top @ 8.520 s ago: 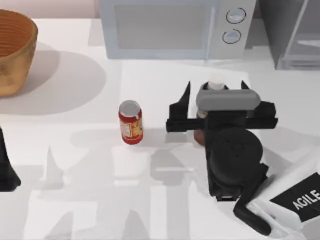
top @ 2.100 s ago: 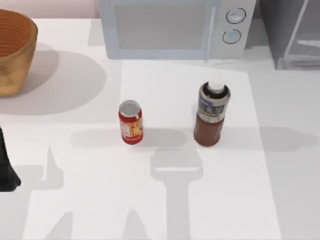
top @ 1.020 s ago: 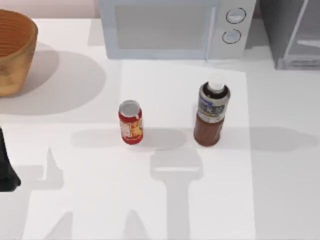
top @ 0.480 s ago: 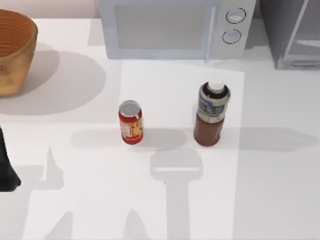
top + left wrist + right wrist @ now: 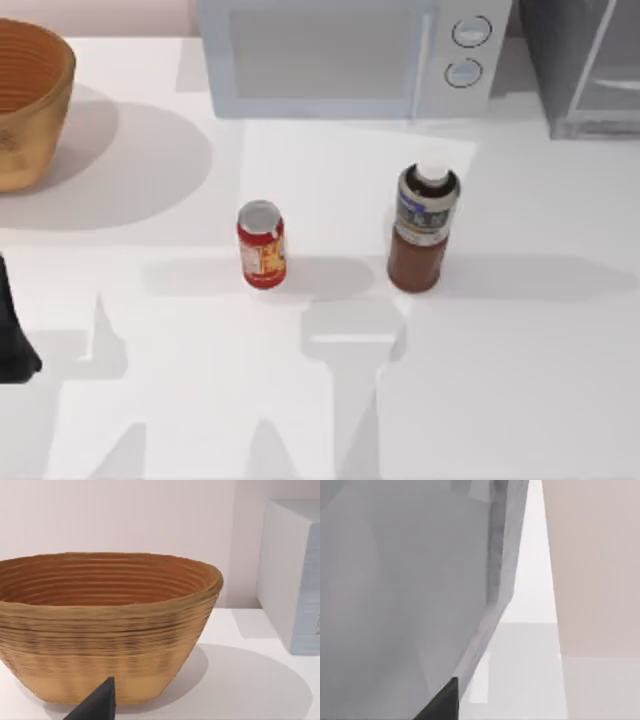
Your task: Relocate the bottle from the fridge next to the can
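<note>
As far as can be judged from the layout, looks finished or nearly so: finds the bottle [image 5: 424, 235] upright on the bench [image 5: 520, 380], out of the fridge [image 5: 585, 70], long axis vertical and white cap up, to the right of the can [image 5: 262, 245] with a clear gap between the two. Places the left fingers [image 5: 12, 335] at the bench's left edge, idle, facing the basket [image 5: 25, 100]; from there, puts the can nearer and the bottle beyond it, well apart, off to the right. Places the right fingers [image 5: 442, 700] close up against the fridge's pale door frame, with the bottle lying away from them, toward the middle of the bench and in front of the microwave [image 5: 330, 55]. Cannot tell for either pair whether apart or together. Should a closer placement be wanted, probably favours the right arm as the nearer one, coming at the bottle from the side across its upright axis and nudging leftward toward the can without tipping either.
</note>
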`<state>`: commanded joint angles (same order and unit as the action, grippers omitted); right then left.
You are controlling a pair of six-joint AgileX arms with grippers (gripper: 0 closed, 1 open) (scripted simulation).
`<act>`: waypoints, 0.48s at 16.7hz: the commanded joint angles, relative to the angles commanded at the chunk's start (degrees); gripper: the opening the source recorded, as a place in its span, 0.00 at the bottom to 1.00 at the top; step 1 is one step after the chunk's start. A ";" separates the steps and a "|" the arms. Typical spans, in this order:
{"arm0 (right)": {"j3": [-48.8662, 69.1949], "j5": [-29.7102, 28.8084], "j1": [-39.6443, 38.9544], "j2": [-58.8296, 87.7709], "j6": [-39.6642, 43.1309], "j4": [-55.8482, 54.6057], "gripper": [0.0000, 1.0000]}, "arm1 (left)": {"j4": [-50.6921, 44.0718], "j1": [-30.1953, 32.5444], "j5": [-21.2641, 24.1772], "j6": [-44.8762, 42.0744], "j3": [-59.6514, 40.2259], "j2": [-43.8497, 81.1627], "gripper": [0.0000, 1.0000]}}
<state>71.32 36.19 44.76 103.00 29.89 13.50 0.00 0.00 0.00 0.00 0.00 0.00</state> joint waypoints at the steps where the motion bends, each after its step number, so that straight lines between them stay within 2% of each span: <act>1: -1.05 -2.62 -3.52 -0.64 -2.37 -1.31 1.00 | 0.00 0.00 0.00 0.00 0.00 0.00 1.00; 8: -10.12 -24.65 -33.20 -7.01 -21.15 -12.05 1.00 | 0.00 0.00 0.00 0.00 0.00 0.00 1.00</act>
<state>61.20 11.54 11.57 95.99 8.74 1.46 0.00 0.00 0.00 0.00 0.00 0.00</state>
